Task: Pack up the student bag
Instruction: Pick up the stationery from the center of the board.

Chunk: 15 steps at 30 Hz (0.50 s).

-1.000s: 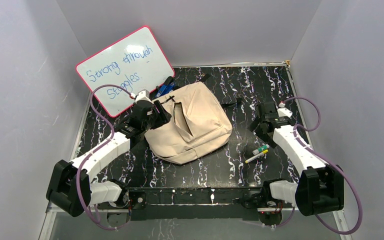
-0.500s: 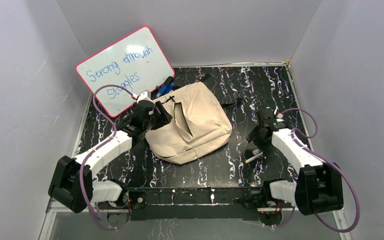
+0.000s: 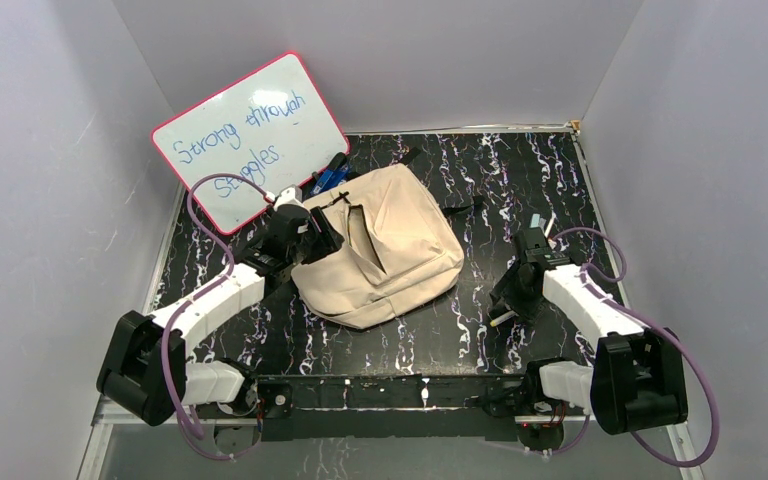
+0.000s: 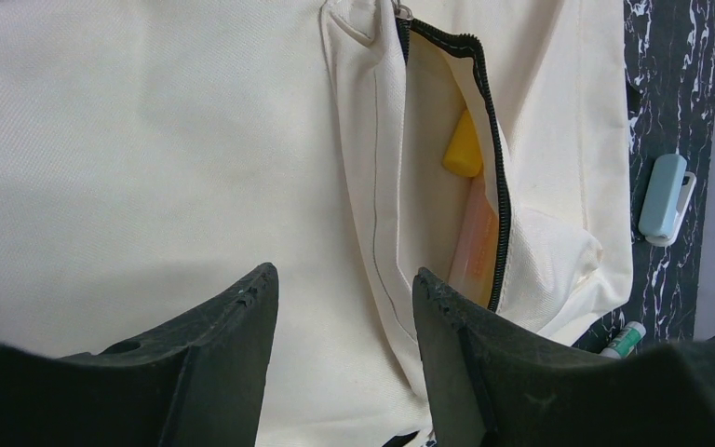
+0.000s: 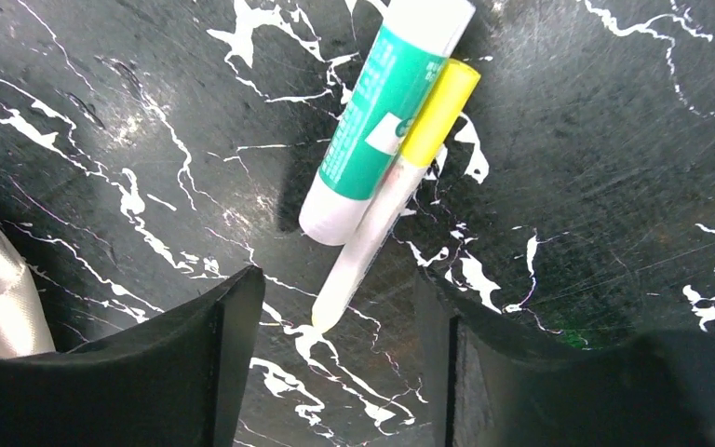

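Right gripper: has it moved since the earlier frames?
Yes. The right gripper has come toward the table's near edge, from beyond the glue stick and marker to right over them.

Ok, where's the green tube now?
In the right wrist view, the green tube lies on the table beside a yellow-capped pen, just ahead of the right gripper.

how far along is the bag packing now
Done: a yellow item sits inside the open zipped pocket of the beige fabric backpack. In hand: the right tool hovers open over the green-and-white tube and yellow-capped white pen. Left: those, plus blue markers behind the bag.
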{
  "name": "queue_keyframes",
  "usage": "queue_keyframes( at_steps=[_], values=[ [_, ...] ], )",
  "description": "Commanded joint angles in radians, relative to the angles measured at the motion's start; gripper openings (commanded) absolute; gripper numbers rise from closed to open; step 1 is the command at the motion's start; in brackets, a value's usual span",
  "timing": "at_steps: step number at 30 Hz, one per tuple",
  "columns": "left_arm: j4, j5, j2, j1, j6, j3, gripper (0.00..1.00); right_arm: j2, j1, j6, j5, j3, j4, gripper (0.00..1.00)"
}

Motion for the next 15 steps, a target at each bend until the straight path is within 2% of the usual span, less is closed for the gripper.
queue_keyframes(
  at_steps=[1,8,15],
  values=[
    [0.011,-0.004,-0.026,0.006,-0.002,-0.004,0.52,0.008,-0.005,-0.010,-0.026,-0.020,0.026,0.65],
    [0.004,-0.015,-0.037,0.007,-0.003,-0.012,0.52,0.047,-0.003,-0.017,-0.023,-0.038,0.046,0.54],
    [0.012,-0.015,-0.039,0.007,-0.019,-0.025,0.52,0.093,-0.005,-0.027,-0.029,-0.058,0.086,0.37]
  ],
)
